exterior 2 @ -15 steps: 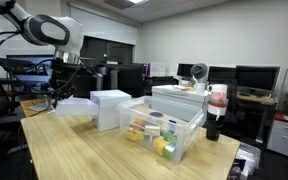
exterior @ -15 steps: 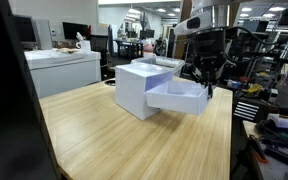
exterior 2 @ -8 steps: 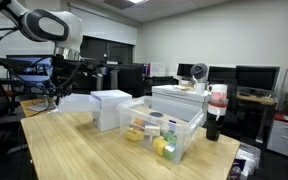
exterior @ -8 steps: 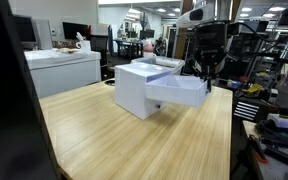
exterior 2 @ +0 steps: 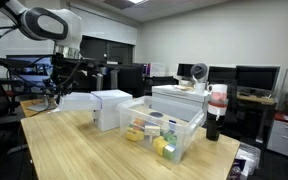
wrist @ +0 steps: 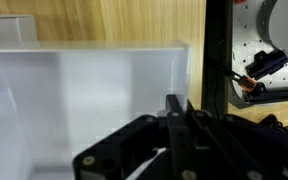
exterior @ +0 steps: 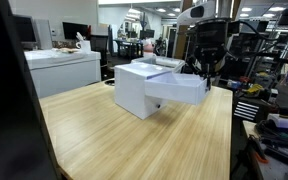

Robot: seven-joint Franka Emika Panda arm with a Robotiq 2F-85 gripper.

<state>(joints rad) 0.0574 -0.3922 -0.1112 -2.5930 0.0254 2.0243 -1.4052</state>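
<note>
A small white box [exterior: 134, 90] stands on the wooden desk [exterior: 114, 145], and a white drawer [exterior: 179, 90] sticks partway out of its side, hanging above the desk top. The pincer [exterior: 206, 76] comes down from above at the drawer's outer end, the end farthest from the box. In the wrist view the pincer [wrist: 174, 105] is nearly shut, its dark fingers [wrist: 171, 125] close together with a thin gap between them, right at the drawer's pale front wall [wrist: 84, 100]. Whether that wall is pinched or only touched cannot be told. In an exterior view the drawer [exterior 2: 72, 103] juts from the box [exterior 2: 111, 108] toward the arm, with the pincer [exterior 2: 52, 97] at its far tip. On the side of the box away from the drawer, just beside it, sits a clear bin [exterior 2: 180, 146] holding small coloured items, and beyond the bin stands a dark bottle [exterior 2: 215, 118] with a red top.
</note>
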